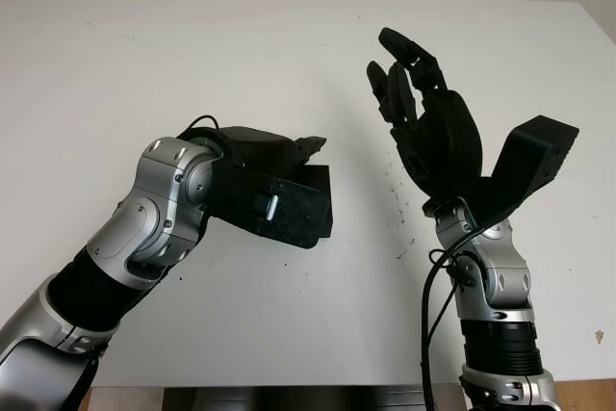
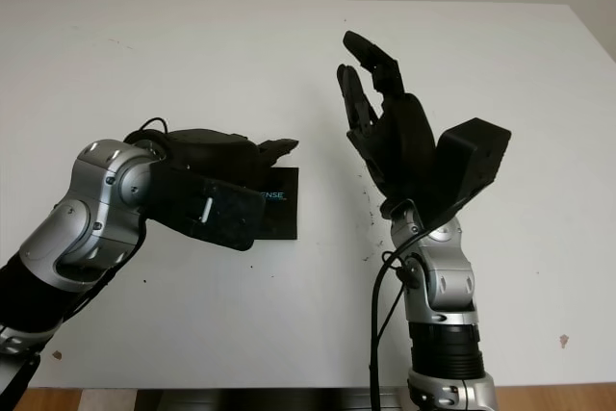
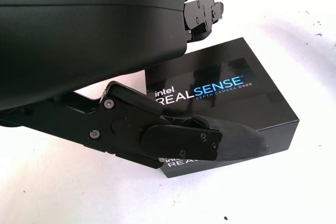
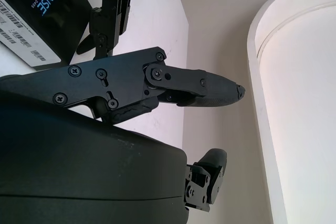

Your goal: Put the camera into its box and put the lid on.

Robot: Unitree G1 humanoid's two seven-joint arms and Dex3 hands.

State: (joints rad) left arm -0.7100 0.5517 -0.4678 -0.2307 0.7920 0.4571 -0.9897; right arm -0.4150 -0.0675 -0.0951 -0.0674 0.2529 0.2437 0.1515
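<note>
the left hand (image 3: pixel 157 129) hangs just over the black camera box (image 3: pixel 226 95), one padded finger (image 3: pixel 231 140) stretched along the box's near edge and another fingertip (image 3: pixel 202 17) poking out past its far side. the fingers straddle the box rather than pinch it, and whether the pad actually touches the cardboard cannot be told. the box lies flat on the white table (image 1: pixel 192 64), lid on, printed face up (the label reads realsense depth camera).

the right hand (image 1: pixel 428 127) is raised well apart from the box, palm toward it, fingers (image 1: pixel 404 50) extended upward and holding nothing.

no camera can be seen loose on the table, and the box looks closed, so by this evidence the packing and the lidding are likely done already. what seems left is at most a final press or nudge on the lid and pulling both hands clear, though the box's contents are hidden.
</note>
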